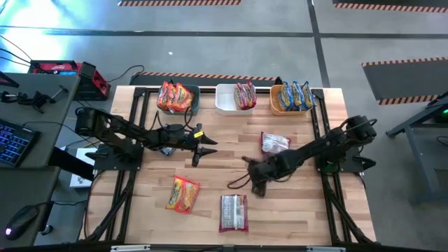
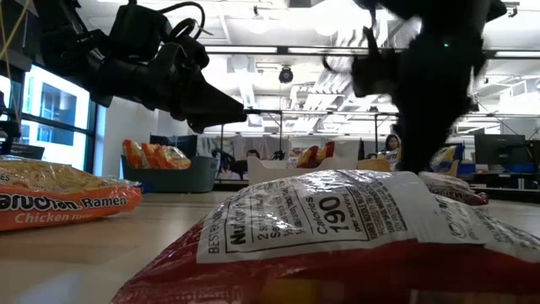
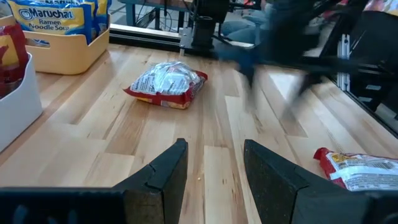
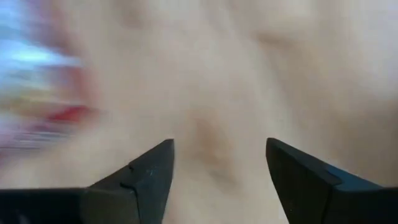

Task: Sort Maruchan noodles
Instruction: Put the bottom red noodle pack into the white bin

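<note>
Closest to the low camera, a white-and-red noodle packet point(image 2: 354, 245) is lying flat on the tabletop point(image 1: 231, 168), with an orange packet point(image 1: 183, 194) to its left. A third loose packet point(image 1: 274, 143) is resting farther back, near the bins. The sorted packets are already sitting in three bins along the far edge: orange ones in the dark bin point(image 1: 176, 97), maroon-and-white ones in the white bin point(image 1: 236, 98), and yellow-and-blue ones in the orange bin point(image 1: 292, 97).

My right hand point(image 1: 253, 175) is reaching low over the middle of the tabletop, fingers spread and gripping nothing. It is sitting between the front packet and the back one, so I judge it could come down on bare wood, or nudge a slippery wrapper aside instead of pinching it. My left hand point(image 1: 201, 148) is hovering left of centre, fingers parted and empty, pointing toward my right arm. I am judging the two arms near enough to clash if both go for the same packet.
</note>
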